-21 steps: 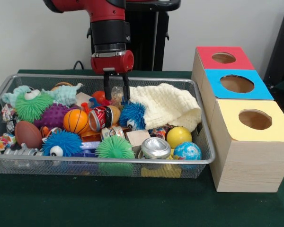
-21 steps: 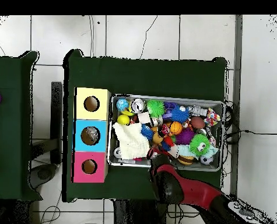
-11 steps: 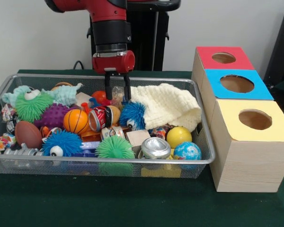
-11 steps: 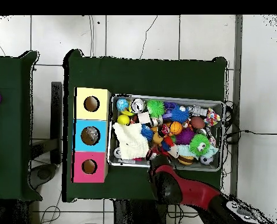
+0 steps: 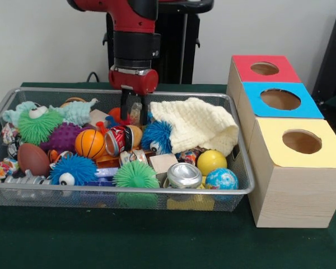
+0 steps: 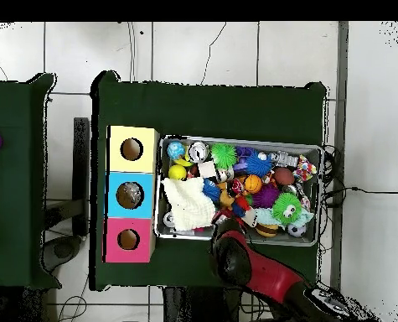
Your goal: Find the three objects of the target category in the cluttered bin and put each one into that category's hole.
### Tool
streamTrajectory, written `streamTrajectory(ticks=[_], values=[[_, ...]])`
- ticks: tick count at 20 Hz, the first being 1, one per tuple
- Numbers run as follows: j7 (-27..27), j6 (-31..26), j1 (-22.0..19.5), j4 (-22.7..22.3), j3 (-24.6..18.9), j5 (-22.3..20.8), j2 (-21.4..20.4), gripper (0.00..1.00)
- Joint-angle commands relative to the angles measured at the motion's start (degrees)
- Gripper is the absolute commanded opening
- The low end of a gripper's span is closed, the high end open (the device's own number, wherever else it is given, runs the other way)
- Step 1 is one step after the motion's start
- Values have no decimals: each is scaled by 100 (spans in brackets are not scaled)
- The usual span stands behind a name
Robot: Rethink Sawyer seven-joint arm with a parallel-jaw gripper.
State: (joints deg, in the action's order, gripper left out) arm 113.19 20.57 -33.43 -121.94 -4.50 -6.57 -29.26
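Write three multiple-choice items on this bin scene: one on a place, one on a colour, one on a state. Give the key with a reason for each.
1. Where does the cream knitted cloth lie in the wire bin, front view?
A. at its far right end, nearest the boxes
B. at its left end
C. outside it, on the table

2. What colour is the top of the box nearest the camera in the front view?
A. red
B. blue
C. yellow

3. How does the silver can lie?
A. upright on the cloth
B. upright at the bin's front edge
C. held by the gripper

Key: A, the cloth fills the bin's back right corner; C, the yellow-topped box stands in front of the blue and red ones; B, its end faces up beside the yellow ball.
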Motion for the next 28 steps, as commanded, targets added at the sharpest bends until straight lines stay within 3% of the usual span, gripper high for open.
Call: streamTrajectory(ticks=[1,5,23,28], values=[[1506,210,367,328,537,1160,136,100],[1536,271,507,256,612,1507,122,100],[1492,190,648,150,473,1820,67,100],[1640,259,880,0,442,2047,-8,100]])
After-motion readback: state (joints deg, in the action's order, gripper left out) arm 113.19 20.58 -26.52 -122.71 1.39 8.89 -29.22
